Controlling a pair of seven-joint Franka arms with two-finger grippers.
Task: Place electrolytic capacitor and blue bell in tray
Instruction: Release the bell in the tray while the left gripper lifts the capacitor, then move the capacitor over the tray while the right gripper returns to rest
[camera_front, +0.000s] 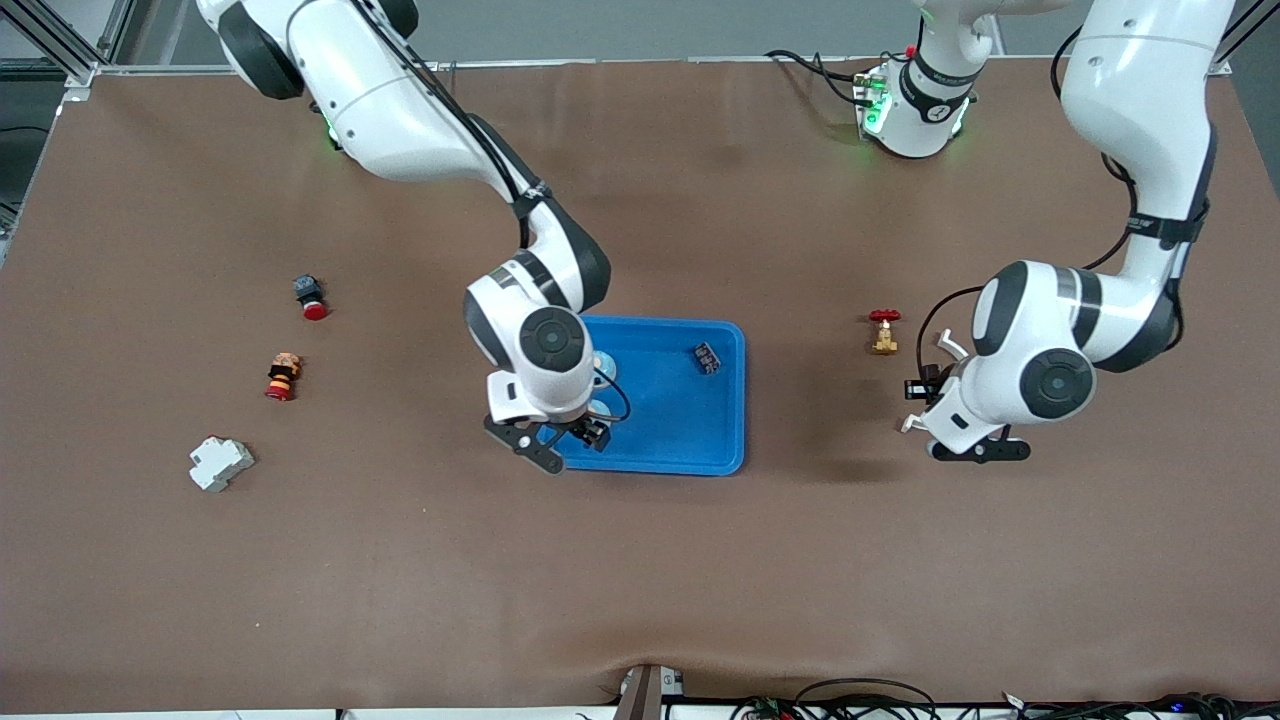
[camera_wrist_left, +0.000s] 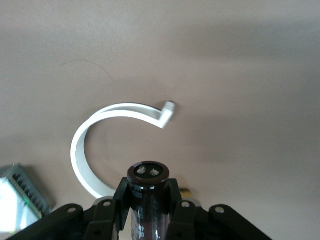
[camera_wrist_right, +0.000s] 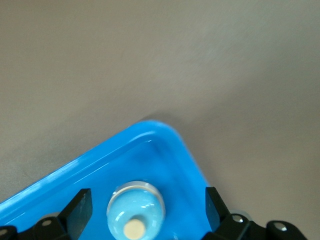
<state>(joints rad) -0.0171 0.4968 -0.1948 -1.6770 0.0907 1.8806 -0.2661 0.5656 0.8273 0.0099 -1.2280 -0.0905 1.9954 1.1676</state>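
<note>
My left gripper is shut on the electrolytic capacitor, a dark cylinder with two metal terminals on its end. It is low over the brown table toward the left arm's end, well apart from the tray. The bright-blue tray lies mid-table. My right gripper hangs open over the tray's corner nearest the right arm's end. The light-blue bell lies in the tray between its fingers, untouched. In the front view the right hand mostly hides the bell.
A white C-shaped clip lies on the table around the capacitor. A brass valve with a red handle is nearby. A small dark component lies in the tray. A red button, a striped part and a white breaker lie toward the right arm's end.
</note>
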